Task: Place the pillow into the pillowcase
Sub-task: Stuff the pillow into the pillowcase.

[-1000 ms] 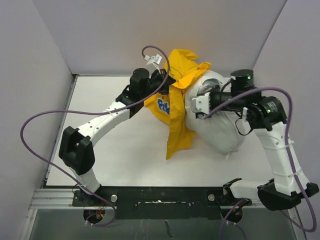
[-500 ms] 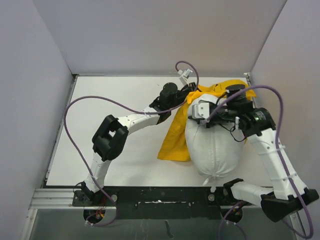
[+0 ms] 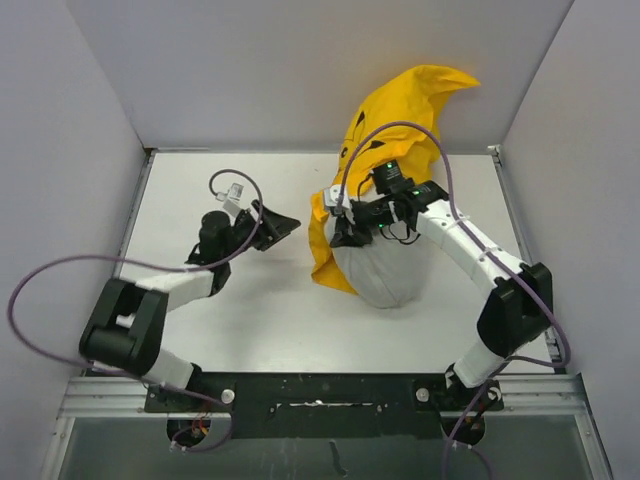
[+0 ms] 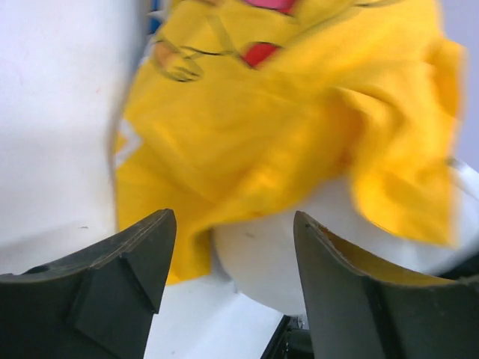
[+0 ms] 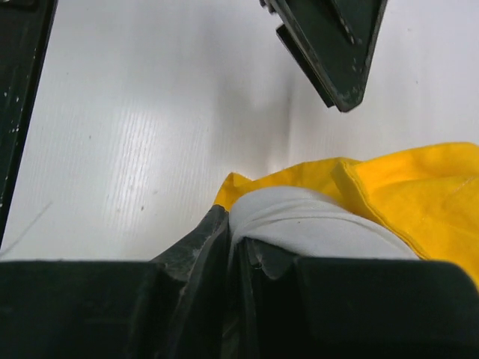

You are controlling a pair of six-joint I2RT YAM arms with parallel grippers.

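This is a robot lab test cell. A bare white table (image 3: 240,300) is boxed in by plain pale panels (image 3: 250,70) beyond and to either side. An aluminium mounting rail (image 3: 100,405) runs across the front at the arms' feet, and purple cables (image 3: 60,270) loop loose.

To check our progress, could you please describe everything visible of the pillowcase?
The pillowcase is soft, bright yellow cloth printed with a cartoon face. It stands up bunched, tip before the back wall, and drapes over the upper part of the white pillow, whose lower end is bare. The right gripper, jaws shut, pinches pillow fabric beside its edge; the left gripper, jaws open, holds nothing.
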